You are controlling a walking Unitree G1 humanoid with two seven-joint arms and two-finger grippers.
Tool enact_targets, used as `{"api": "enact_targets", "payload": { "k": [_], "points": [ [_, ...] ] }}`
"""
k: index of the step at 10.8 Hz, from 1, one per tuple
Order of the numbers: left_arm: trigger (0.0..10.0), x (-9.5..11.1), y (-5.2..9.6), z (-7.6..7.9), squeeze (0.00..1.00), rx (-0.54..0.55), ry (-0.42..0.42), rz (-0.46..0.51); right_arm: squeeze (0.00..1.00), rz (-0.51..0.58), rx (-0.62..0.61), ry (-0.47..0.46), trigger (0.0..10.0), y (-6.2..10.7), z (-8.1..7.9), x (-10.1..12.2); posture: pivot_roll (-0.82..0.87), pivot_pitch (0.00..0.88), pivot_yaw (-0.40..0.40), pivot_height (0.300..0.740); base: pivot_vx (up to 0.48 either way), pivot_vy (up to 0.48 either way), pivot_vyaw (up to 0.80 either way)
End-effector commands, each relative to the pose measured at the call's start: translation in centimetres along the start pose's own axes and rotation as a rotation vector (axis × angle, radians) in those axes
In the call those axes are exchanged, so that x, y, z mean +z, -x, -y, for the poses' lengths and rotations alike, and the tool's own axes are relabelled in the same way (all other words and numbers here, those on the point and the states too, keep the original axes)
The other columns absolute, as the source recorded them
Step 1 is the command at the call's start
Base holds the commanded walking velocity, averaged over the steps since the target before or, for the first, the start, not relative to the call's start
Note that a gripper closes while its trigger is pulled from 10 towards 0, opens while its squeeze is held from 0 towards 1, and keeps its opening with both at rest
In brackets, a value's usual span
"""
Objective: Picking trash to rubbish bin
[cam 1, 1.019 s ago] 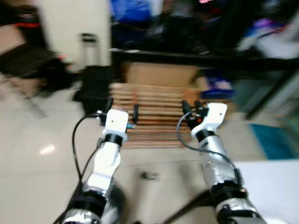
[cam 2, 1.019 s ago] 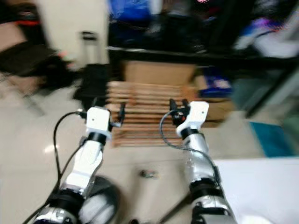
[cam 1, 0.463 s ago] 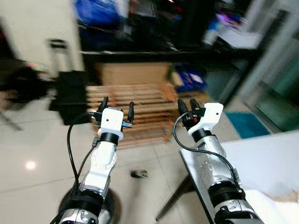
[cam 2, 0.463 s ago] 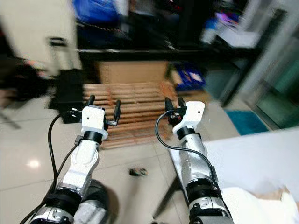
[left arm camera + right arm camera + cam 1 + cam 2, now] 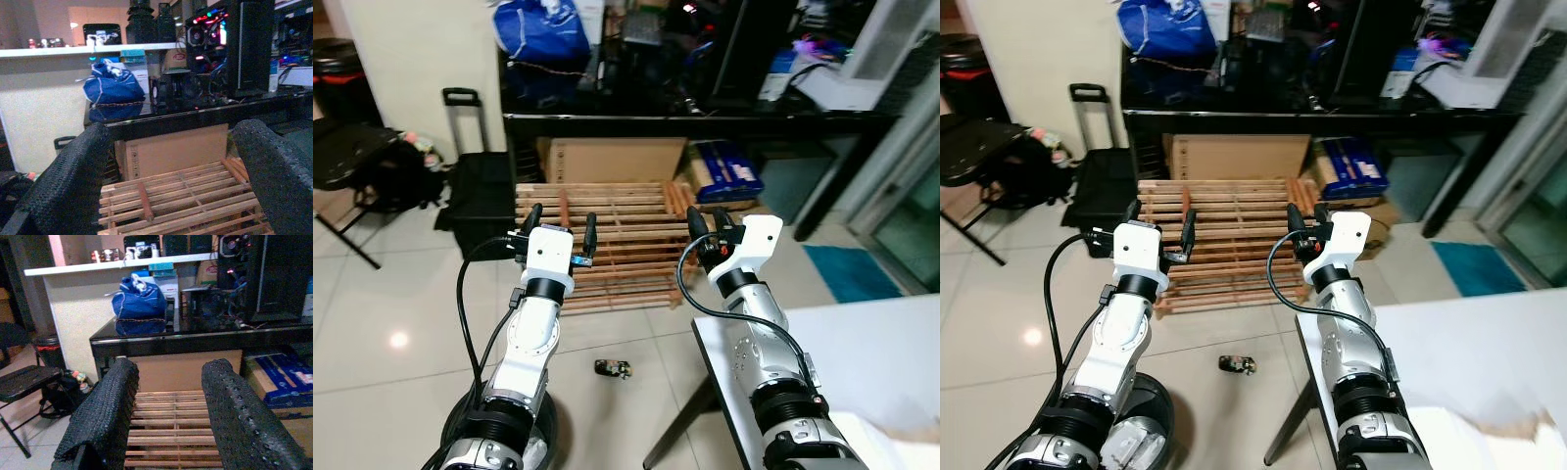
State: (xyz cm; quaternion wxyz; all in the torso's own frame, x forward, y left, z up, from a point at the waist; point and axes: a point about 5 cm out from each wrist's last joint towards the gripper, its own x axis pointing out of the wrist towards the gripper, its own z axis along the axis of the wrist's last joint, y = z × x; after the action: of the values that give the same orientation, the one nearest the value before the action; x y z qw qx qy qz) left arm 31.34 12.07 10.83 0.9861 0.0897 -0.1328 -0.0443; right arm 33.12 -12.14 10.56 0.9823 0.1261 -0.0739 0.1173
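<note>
Trash, a small dark crumpled piece (image 5: 615,368), lies on the pale tiled floor (image 5: 391,294) between the two arms, near the white table's (image 5: 862,352) corner; what it is stays too small to tell. Left gripper (image 5: 559,221) and right gripper (image 5: 708,224) hang raised, both spread with nothing between the fingers, facing a slatted wooden pallet (image 5: 617,235) under a black desk (image 5: 705,122).

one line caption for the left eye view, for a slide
Both grippers, left and right, raised open over a small piece of trash on the tiled floor.
</note>
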Motion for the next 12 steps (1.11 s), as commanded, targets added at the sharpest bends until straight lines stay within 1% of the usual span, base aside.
{"api": "enact_targets", "payload": {
  "k": [1,12],
  "points": [
    [10.0,0.36,-0.16,0.31,0.0,-0.008,0.0,0.011,0.0,0.001,-0.017,0.004,10.0,0.01,0.49,0.19,0.07,0.005,-0.118,0.74,0.0,0.0,0.0],
    [10.0,0.42,-0.29,0.29,0.0,-0.005,-0.003,0.012,0.0,0.008,-0.013,0.006,10.0,-0.12,0.43,0.32,0.08,0.008,-0.121,0.74,0.0,0.0,0.0]
  ]
}}
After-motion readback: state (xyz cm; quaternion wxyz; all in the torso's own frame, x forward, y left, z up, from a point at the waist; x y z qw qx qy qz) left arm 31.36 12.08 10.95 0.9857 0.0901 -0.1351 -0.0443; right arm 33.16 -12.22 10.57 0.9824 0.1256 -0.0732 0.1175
